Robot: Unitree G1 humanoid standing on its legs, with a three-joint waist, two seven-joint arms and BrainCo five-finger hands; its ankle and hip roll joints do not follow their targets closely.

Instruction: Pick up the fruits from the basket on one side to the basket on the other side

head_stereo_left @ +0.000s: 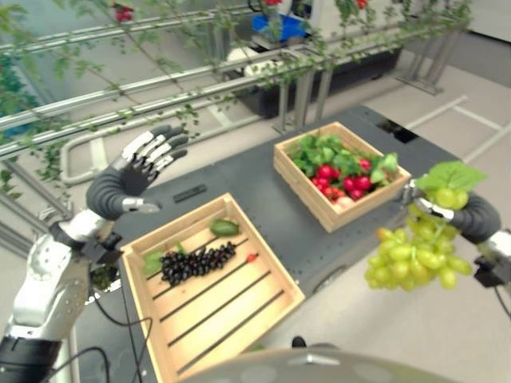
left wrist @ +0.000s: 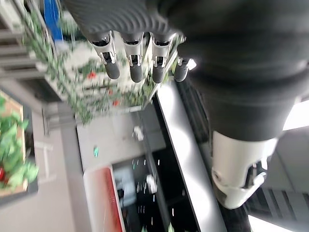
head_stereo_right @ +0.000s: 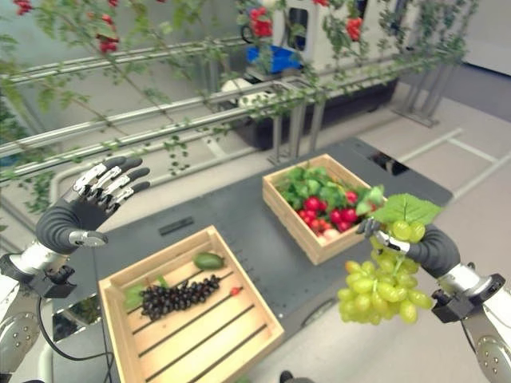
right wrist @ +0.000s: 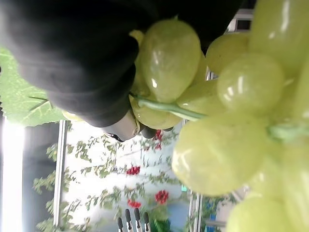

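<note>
Silver-grey arms, dark ribbed hand covers

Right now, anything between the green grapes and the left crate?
Nothing visible blocks the way. The right hand holds the green grapes in the air beside the right crate. Bare tabletop separates it from the left crate, where the black grapes leave open slats.

We note both baskets as pale, unfinished slatted wood. The green grapes look smooth, waxy and glossy. The table is dark and matt. Our left hand shows bright silver fingers and a matt ribbed cover.
</note>
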